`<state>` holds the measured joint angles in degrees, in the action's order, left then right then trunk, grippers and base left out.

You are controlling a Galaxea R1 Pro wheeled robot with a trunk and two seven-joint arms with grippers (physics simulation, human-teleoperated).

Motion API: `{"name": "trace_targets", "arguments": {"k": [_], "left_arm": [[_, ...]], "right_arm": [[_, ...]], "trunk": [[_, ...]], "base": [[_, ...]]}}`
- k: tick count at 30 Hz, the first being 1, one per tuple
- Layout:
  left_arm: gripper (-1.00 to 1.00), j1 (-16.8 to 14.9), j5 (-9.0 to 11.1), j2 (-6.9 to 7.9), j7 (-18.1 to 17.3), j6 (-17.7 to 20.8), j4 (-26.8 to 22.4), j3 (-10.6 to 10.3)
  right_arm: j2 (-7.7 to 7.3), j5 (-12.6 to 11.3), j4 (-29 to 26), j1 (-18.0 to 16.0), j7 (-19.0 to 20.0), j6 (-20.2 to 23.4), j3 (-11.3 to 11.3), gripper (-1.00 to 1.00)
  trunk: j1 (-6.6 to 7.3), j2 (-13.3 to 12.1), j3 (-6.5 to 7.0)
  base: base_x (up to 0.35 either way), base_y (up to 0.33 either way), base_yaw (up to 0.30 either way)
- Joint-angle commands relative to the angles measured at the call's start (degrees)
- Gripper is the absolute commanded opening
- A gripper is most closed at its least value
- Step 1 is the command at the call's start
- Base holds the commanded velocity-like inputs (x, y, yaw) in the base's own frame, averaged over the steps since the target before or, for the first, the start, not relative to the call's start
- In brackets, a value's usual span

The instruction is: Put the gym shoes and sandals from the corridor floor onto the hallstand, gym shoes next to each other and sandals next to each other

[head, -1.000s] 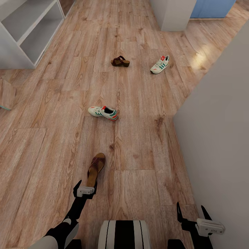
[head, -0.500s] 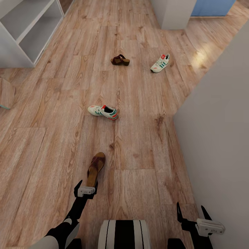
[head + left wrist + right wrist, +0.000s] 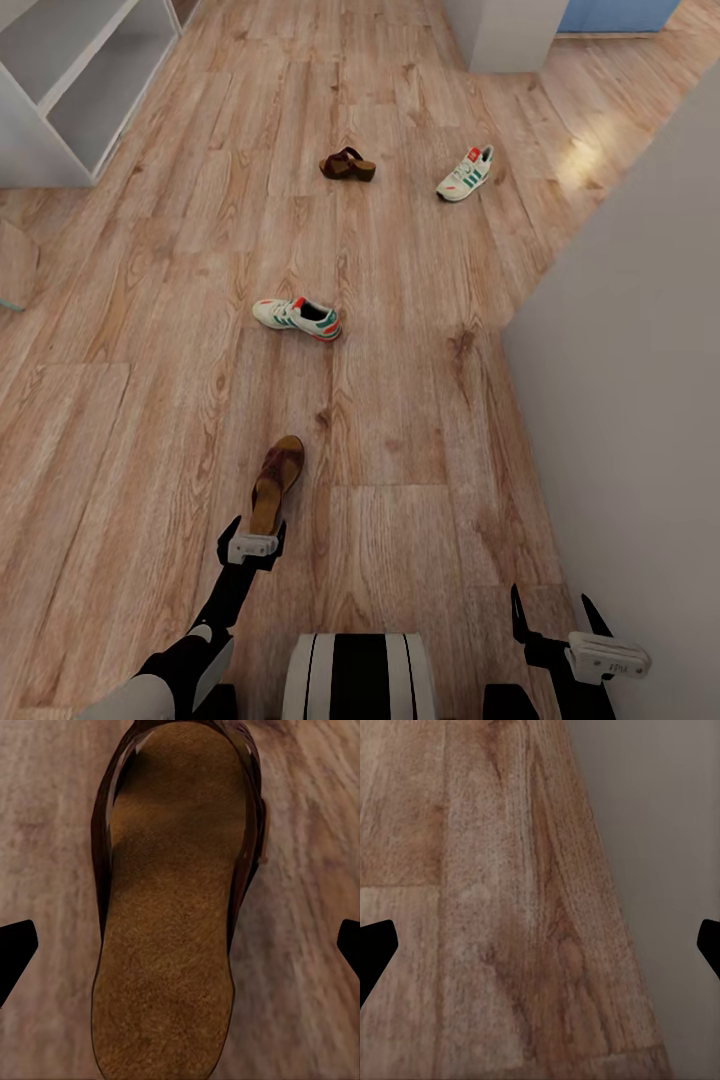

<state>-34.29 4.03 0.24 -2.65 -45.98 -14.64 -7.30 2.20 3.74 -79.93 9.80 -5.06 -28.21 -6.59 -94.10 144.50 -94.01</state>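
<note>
1. The left gripper (image 3: 252,537) hangs over the heel end of the near sandal (image 3: 277,483), fingers spread wide. In the left wrist view the two black fingertips (image 3: 16,949) stand to either side of the sandal (image 3: 172,922), clear of it.
2. That sandal lies flat on the floor (image 3: 400,420). It has a long oval tan footbed with a grainy, suede-like surface, a dark brown rim and a wide strap at the toe end, which points away from the gripper.
3. The right gripper (image 3: 553,610) is spread wide and holds nothing. It hovers over bare planks just beside a plain grey wall (image 3: 640,380); in the right wrist view, wood grain meets the wall's (image 3: 660,832) straight lower edge.
4. Ahead of the left gripper, past the sandal, one gym shoe (image 3: 297,317) lies crosswise: white with green stripes and a red-orange heel. Open floor surrounds it.
5. Farther on lies the second sandal (image 3: 347,166), dark brown, and to its right the second gym shoe (image 3: 465,175). They are well apart.
6. Far ahead and to the left stands the rack (image 3: 60,90), light grey with open shelves.
</note>
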Motion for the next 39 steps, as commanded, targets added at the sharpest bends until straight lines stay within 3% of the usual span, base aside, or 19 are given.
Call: {"name": "trace_targets", "arguments": {"k": [1, 15, 39], "left_arm": [[1.00, 0.0, 0.0, 0.00, 0.0, 0.0, 0.0, 0.0], [1.00, -1.1, 0.0, -0.20, 0.0, 3.4, 0.0, 0.0], [1.00, -1.5, 0.2, 0.38, 0.0, 4.0, 0.0, 0.1]], "right_arm": [[0.00, 0.0, 0.0, 0.0, 0.0, 0.0, 0.0, 1.00], [-0.06, 0.0, 0.0, 0.0, 0.0, 0.0, 0.1, 1.00], [-0.08, 0.0, 0.1, 0.0, 0.0, 0.0, 0.0, 1.00]], "trunk": [[0.00, 0.0, -0.07], [0.00, 0.0, -0.42], [0.00, 0.0, -0.73]], "base": [[0.000, 0.000, 0.000], [0.000, 0.000, 0.000], [0.000, 0.000, 0.000]]}}
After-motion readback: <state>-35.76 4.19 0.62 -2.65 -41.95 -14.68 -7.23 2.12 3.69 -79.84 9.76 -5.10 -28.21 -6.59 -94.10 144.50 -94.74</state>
